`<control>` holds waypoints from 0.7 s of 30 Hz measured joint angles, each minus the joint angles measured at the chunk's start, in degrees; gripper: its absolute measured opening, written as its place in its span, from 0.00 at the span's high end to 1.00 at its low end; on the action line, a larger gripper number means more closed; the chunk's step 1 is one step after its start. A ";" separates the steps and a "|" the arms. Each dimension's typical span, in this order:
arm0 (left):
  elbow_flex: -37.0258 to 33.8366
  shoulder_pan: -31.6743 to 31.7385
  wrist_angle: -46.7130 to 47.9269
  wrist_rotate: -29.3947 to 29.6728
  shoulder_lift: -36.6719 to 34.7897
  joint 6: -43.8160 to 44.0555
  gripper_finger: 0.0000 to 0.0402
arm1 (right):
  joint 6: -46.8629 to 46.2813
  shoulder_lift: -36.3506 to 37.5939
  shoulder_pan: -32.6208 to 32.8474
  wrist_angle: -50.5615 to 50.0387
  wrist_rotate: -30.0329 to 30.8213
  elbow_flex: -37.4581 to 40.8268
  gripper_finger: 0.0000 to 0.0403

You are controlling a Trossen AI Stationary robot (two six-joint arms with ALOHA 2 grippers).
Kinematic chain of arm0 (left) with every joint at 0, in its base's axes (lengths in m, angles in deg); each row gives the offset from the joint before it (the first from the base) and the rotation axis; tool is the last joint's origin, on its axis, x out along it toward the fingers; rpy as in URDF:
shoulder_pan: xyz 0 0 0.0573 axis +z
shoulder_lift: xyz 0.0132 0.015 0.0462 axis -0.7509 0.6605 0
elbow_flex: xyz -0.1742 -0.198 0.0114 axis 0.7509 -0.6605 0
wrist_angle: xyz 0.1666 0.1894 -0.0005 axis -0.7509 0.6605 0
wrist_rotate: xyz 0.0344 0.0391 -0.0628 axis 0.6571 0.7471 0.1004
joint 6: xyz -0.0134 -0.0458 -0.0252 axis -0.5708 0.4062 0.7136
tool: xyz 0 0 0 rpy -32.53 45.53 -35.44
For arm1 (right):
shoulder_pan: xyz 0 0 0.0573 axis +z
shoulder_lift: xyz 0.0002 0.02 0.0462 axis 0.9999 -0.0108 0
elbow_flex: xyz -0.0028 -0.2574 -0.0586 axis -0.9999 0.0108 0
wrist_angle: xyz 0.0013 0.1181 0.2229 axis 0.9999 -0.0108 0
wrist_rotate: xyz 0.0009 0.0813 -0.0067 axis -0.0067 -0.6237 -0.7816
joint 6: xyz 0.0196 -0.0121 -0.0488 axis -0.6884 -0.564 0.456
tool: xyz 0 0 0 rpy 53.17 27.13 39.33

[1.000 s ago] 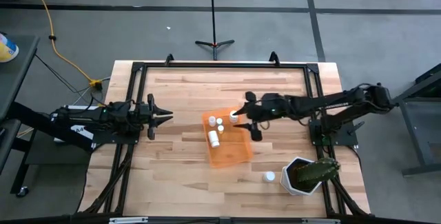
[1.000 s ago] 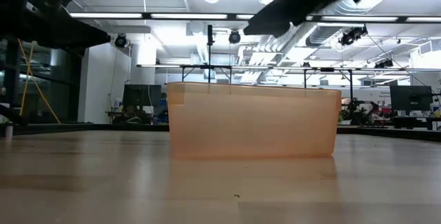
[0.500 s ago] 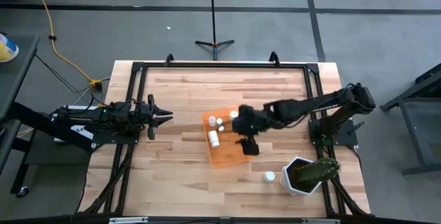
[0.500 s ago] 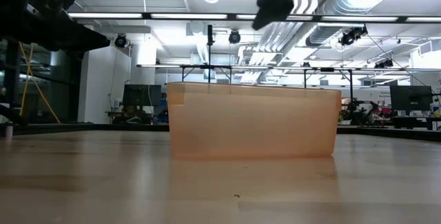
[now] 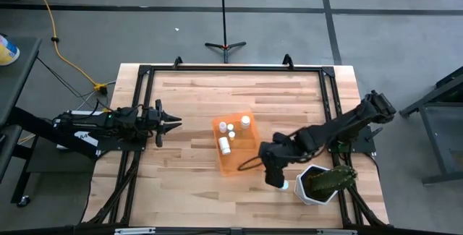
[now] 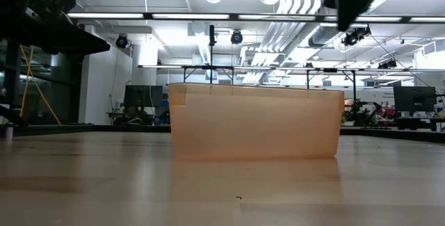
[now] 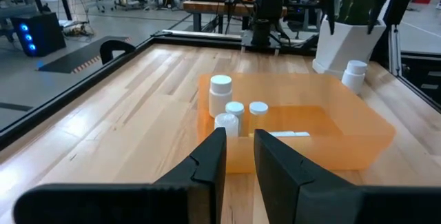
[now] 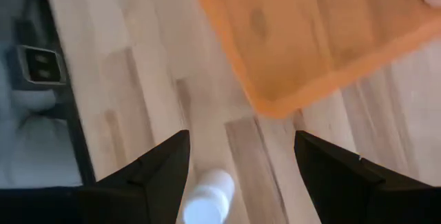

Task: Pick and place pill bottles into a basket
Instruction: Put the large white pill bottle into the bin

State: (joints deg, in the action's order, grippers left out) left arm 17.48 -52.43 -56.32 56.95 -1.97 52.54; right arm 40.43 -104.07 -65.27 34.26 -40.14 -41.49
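The orange basket [image 5: 242,155] sits mid-table and holds several white pill bottles [image 5: 231,129]; one of them [image 5: 225,144] lies on its side. It also shows in the left wrist view [image 7: 358,141] and the low view [image 6: 254,122]. One loose pill bottle [image 5: 283,185] stands on the table beside the white plant pot [image 5: 315,186]. My right gripper [image 5: 275,173] is open and hovers over this bottle, which shows between its fingers in the right wrist view [image 8: 207,198]. My left gripper [image 5: 173,123] waits at the table's left with a narrow gap [image 7: 239,158], touching nothing.
The white pot with the green plant [image 7: 344,41] stands close to the loose bottle, at the near right. A black frame rail [image 5: 329,112] runs round the table's edge. Bare wood lies between my left gripper and the basket.
My right gripper has left the basket's far right corner and gone toward the table's near edge and right, past the basket's near right corner, to above the loose bottle by the pot. A bottle stays standing in that corner of the basket.
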 joint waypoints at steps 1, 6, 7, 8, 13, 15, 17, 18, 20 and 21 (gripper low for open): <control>0.00 0.00 -0.02 0.00 0.00 0.00 0.72 | -1.06 -0.01 0.77 -0.78 0.35 0.00 0.38; 0.00 0.00 0.04 0.00 0.00 0.11 0.72 | -5.05 -3.08 3.73 -0.91 -2.70 -0.02 0.38; 0.00 0.00 0.15 0.00 0.00 0.24 0.72 | -5.24 -4.32 4.25 -0.79 -3.68 -0.02 0.38; 0.00 0.00 0.33 0.00 0.00 0.30 0.72 | -5.30 -5.68 4.68 -0.81 -4.72 -0.02 0.38; 0.00 0.00 0.29 0.13 0.00 0.39 0.72 | -7.73 -9.79 5.31 -1.80 -9.22 0.00 0.38; 0.00 0.00 0.31 0.20 0.00 0.42 0.72 | -8.85 -10.16 5.29 -1.55 -10.15 0.00 0.38; 0.00 0.00 0.31 0.28 0.00 0.44 0.72 | -9.84 -10.04 5.31 -2.28 -9.51 0.00 0.38; 0.00 0.00 0.32 0.28 0.00 0.43 0.72 | -10.24 -9.92 5.40 -3.09 -9.37 0.00 0.38; 0.00 0.00 0.50 0.31 0.00 0.43 0.72 | -10.84 -9.77 5.58 -4.90 -9.31 0.00 0.38; 0.01 0.00 0.69 0.33 0.00 0.44 0.72 | -10.84 -9.74 5.75 -6.00 -9.32 0.00 0.38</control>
State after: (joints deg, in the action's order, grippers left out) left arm 17.49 -52.43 -55.63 57.28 -1.97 52.98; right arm 29.58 -113.81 -59.52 28.26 -49.45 -41.49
